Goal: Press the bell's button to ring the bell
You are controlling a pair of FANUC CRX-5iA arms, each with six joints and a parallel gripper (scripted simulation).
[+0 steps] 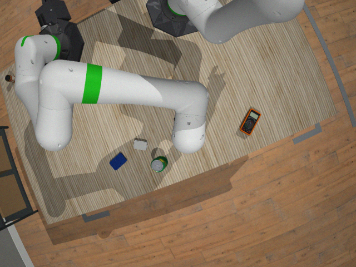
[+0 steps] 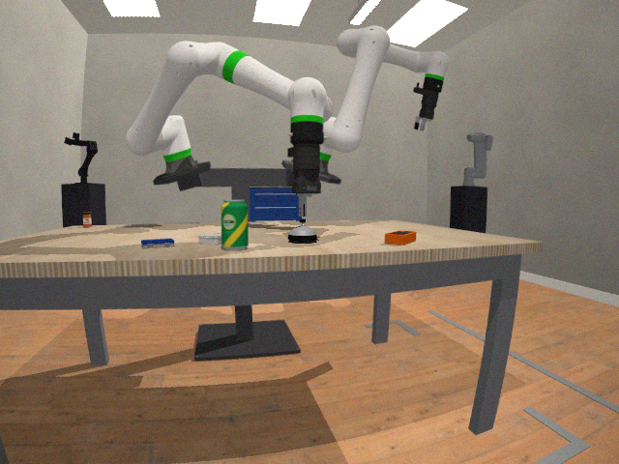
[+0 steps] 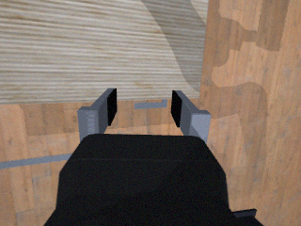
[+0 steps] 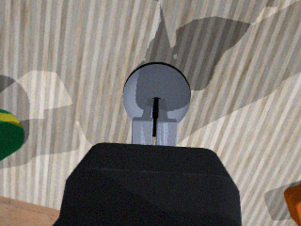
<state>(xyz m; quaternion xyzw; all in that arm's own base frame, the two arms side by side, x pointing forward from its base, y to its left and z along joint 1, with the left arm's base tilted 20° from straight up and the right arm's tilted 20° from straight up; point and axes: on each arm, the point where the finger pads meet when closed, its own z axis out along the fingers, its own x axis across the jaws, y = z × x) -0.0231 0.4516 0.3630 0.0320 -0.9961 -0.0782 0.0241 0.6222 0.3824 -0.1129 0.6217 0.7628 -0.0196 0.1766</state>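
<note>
Two grippers are in my feeds, and they stand very differently. My right gripper (image 2: 302,217) (image 4: 155,110) has its fingers drawn together with nothing between them, tips pointing down at the button of the bell (image 2: 302,235) (image 4: 157,87). Whether the tips touch that button I can't make out. My left gripper (image 2: 420,124) (image 3: 144,101) has its jaws wide apart, holding nothing, well above the table (image 1: 273,94) (image 2: 450,249) (image 3: 94,56).

I have the right arm (image 1: 123,86) (image 2: 262,74) reaching out over the table, its wrist upright above the bell. The left arm (image 1: 235,23) (image 2: 367,74) is raised, its gripper hanging slightly tilted, off to the side.

The bell sits upright on the table, between the green soda can (image 1: 158,164) (image 2: 234,224) (image 4: 8,134) and the orange multimeter (image 1: 250,122) (image 2: 399,237) (image 4: 295,202). From the top, the right arm hides the bell from me, and the left arm's far end is cut off. In the right wrist view, the can and multimeter are cropped at the edges.
</note>
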